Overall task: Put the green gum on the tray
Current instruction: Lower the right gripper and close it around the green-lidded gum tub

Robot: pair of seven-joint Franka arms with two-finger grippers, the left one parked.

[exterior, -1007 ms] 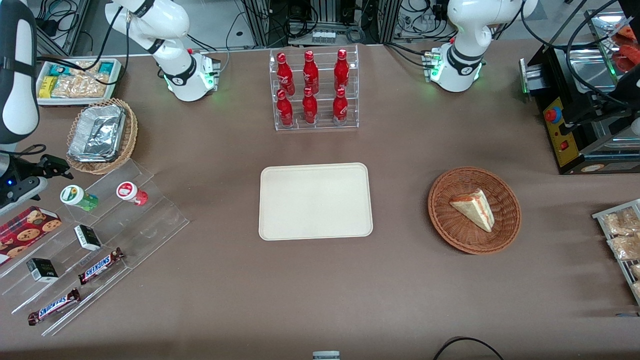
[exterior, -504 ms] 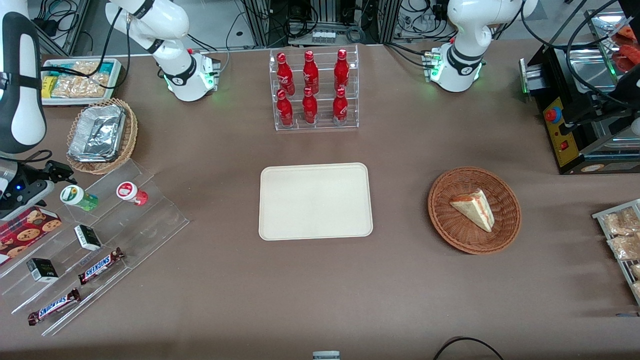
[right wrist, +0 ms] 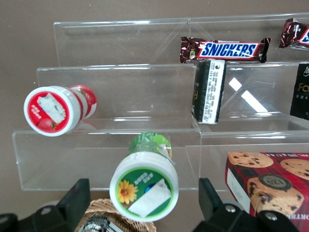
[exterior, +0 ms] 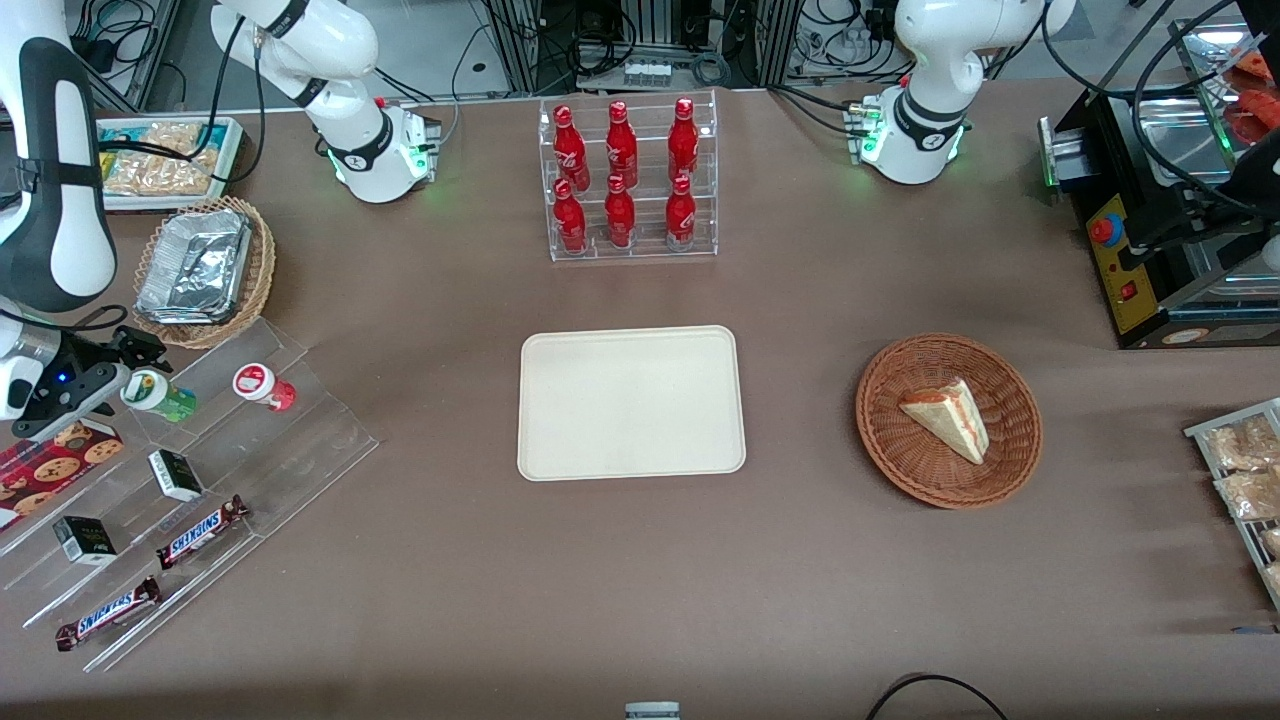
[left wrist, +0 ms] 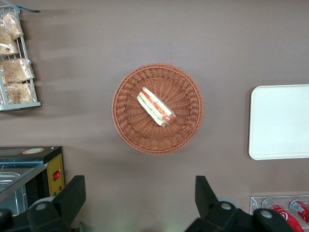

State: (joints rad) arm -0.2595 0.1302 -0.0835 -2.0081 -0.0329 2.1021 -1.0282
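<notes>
Brown table [exterior: 420, 560], clear rack [exterior: 250, 440]: gripper [exterior: 128, 368] wide open, green gum [right wrist: 145, 183] btwn its fingers [right wrist: 72, 200], not squeezed. Tray [exterior: 631, 402] well apart.

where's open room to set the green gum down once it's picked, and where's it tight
The tray is bare all over. Bare table lies between it and the wicker basket. It is tight at the acrylic steps, where the open gripper straddles the green gum, with the red canister beside it.
</notes>
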